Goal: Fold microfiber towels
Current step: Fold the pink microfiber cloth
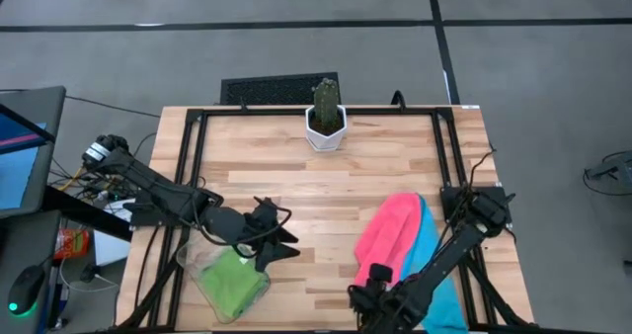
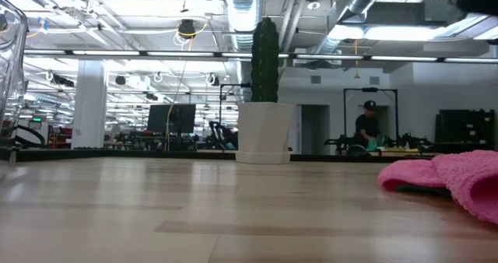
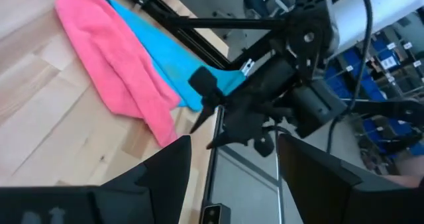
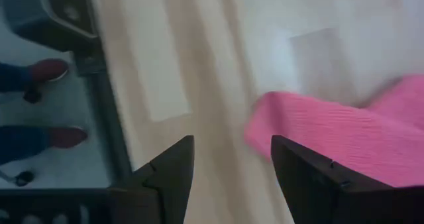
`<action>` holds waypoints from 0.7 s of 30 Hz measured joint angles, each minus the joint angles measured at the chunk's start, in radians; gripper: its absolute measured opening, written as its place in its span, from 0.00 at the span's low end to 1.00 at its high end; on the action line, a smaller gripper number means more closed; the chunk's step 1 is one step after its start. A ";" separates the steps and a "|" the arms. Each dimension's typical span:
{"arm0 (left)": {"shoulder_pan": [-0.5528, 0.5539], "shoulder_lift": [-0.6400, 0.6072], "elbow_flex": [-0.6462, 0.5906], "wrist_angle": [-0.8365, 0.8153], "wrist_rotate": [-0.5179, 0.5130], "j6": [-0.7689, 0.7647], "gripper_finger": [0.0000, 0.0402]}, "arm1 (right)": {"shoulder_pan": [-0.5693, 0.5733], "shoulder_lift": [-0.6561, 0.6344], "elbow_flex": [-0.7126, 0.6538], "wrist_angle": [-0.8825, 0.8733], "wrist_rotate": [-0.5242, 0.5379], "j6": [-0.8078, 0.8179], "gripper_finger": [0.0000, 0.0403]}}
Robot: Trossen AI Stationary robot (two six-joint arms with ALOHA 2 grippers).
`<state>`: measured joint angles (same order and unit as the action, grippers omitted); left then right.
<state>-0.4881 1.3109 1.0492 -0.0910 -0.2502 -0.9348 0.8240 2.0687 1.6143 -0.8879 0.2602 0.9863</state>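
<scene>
A hot pink towel (image 1: 387, 233) lies crumpled on the table's right half, partly on top of a sky blue towel (image 1: 436, 275) that reaches the near edge. A light green towel (image 1: 235, 278) lies bunched in a clear bin (image 1: 200, 265) at the near left. My right gripper (image 1: 363, 296) hangs open near the front edge, pointing steeply down just beside the pink towel's near corner (image 4: 278, 118), with nothing between its fingers. My left gripper (image 1: 288, 231) is open over the table's middle left, above the bin's far right side, pointing toward the pink towel (image 3: 112, 65) and blue towel (image 3: 169, 55).
A cactus in a white pot (image 1: 325, 122) stands at the table's far middle. Black frame rails (image 1: 188, 166) run along the table's sides. A person's shoes (image 4: 50, 71) show on the floor beyond the near edge. Bare wood lies between the two grippers.
</scene>
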 joint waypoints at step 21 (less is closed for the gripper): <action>0.021 0.202 -0.006 0.182 -0.022 -0.037 0.55 | -0.002 -0.109 -0.329 0.182 0.060 0.008 0.56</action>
<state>-0.4675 1.5133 1.0435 0.0914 -0.2718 -0.9715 0.8217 1.9601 1.2854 -0.7063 0.3200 0.9945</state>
